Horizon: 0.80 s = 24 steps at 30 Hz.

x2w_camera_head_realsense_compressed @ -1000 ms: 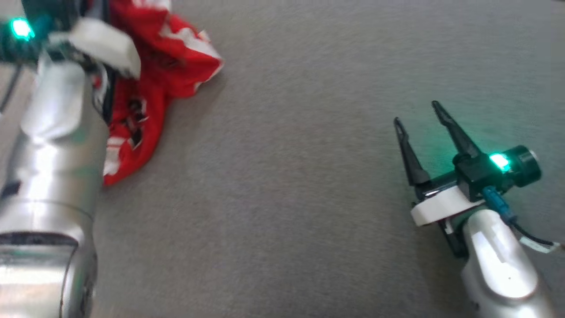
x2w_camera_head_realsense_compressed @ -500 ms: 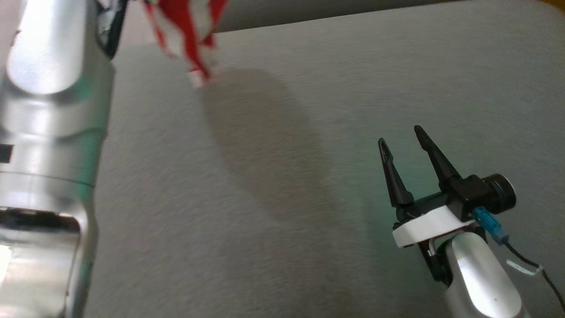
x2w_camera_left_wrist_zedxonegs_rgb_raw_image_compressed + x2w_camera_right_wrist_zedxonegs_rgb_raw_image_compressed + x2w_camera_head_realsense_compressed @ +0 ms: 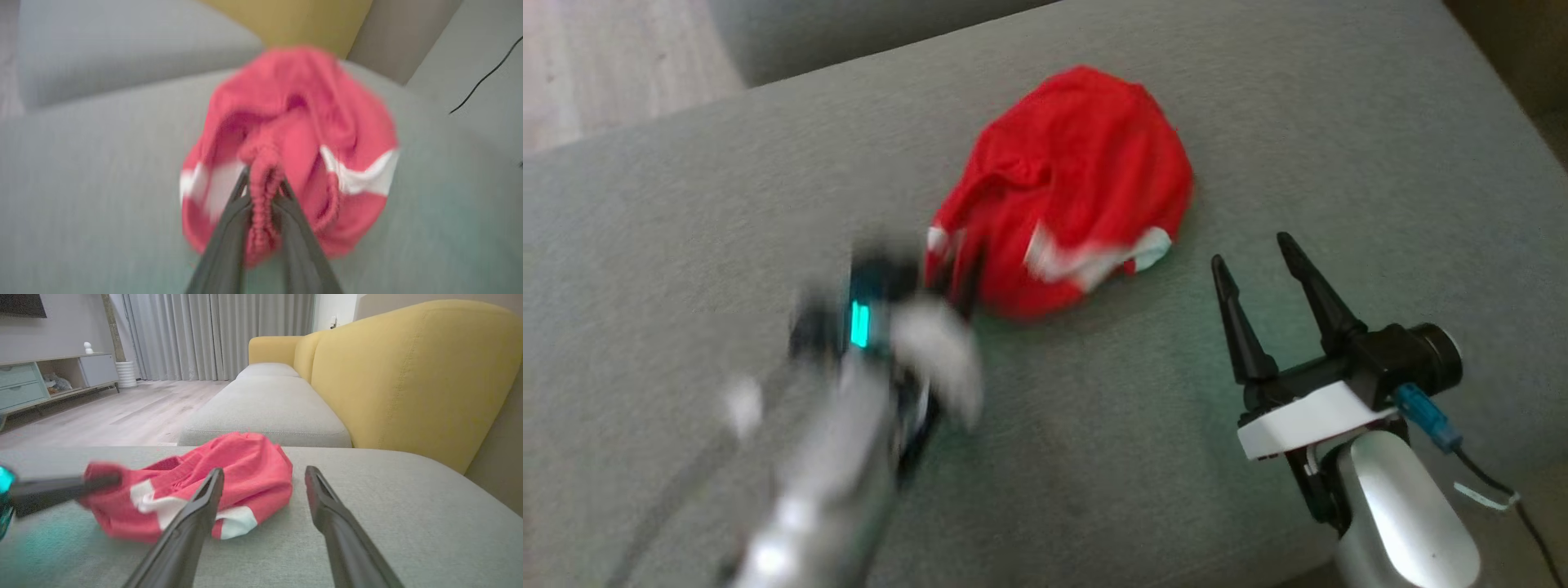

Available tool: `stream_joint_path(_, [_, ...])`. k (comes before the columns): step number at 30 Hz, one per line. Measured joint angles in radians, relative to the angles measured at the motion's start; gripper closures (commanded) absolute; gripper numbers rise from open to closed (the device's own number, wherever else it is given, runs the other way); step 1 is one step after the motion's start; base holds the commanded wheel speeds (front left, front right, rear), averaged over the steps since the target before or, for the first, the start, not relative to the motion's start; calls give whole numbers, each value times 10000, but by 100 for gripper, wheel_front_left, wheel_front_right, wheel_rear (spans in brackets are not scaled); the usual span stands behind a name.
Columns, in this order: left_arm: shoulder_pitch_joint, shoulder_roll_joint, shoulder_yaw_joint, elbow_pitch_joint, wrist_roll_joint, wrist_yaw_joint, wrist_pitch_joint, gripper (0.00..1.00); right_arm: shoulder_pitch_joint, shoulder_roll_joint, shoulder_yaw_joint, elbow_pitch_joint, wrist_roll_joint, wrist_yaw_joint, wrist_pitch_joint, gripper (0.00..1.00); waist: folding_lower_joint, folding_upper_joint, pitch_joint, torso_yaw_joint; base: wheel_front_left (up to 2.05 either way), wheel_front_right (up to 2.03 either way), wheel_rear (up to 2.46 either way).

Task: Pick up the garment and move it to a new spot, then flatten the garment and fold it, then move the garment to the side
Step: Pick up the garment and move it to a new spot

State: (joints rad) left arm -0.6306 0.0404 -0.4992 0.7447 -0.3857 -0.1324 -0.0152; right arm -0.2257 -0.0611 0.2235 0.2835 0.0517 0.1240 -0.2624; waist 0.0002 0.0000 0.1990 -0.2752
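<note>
One grey seat cushion (image 3: 686, 204) bears the one red, white-banded garment (image 3: 1078, 180), which lies in a crumpled heap near the cushion's middle. The carry to a new spot therefore looks about done, while flattening, folding and the shift to the side are all left. Of the two grippers, the left gripper (image 3: 263, 179) pinches a bunched ribbed edge of the garment, and the right gripper (image 3: 1251, 250) hangs just beside the heap, fingers spread and empty.
</note>
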Motion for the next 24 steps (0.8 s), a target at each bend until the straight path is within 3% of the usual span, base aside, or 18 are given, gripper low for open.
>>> stream_joint_path(1, [616, 21, -67, 190, -21, 59, -334, 0, 0, 12, 17, 4, 12, 0, 0, 0, -1, 0, 22, 96, 0, 0, 0])
stream_joint_path(5, [1701, 77, -278, 418, 86, 625, -2057, 0, 35, 25, -52, 54, 6, 0, 0, 0, -1, 0, 18, 576, 0, 0, 0])
stream_joint_path(7, [1791, 52, -226, 92, 159, 1043, -2326, 0, 215, 36, -161, 46, -4, 0, 0, 0, -2, 0, -62, 879, 0, 0, 0])
stream_joint_path(14, [4153, 50, 1356, -3804, 1225, 2284, -2385, 0, 1370, 81, -499, 56, 15, 0, 2, 0, -3, 0, -803, 1821, 0, 0, 0])
stream_joint_path(18, [6067, 82, 2178, -5436, 1755, 2667, -2385, 0, 2098, 86, -765, -40, 146, 0, 4, 0, -6, 0, -1432, 2253, 0, 0, 0])
stream_joint_path(24, [7243, 102, 3041, -6857, 2481, 2832, -2403, 0, 2848, 136, -1114, -518, 188, 0, 33, 0, -5, 0, -2152, 2767, 0, 0, 0])
